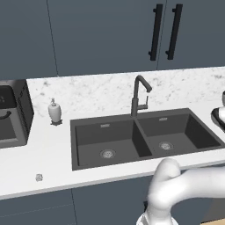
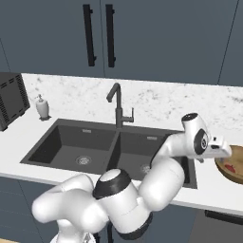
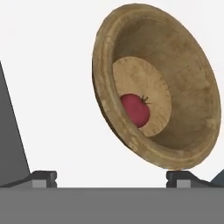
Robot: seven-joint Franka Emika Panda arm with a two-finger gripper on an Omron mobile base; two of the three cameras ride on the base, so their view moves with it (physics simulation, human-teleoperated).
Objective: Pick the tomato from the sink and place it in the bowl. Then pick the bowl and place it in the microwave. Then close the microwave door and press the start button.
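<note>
Countertop: bowl (image 3: 183,87) before spread claw (image 3: 111,179).

My arm (image 2: 142,190) consists of smooth, glossy white rounded segments with bulbous elbows. A dark band (image 2: 110,187) rings one joint, and a second dark collar sits beneath the lower segment. My wrist (image 2: 197,137) ends in a white cylindrical housing with a dark circular end cap. My finger tips (image 3: 43,178) are small, dark, blocky pads with lighter grey faces.
</note>
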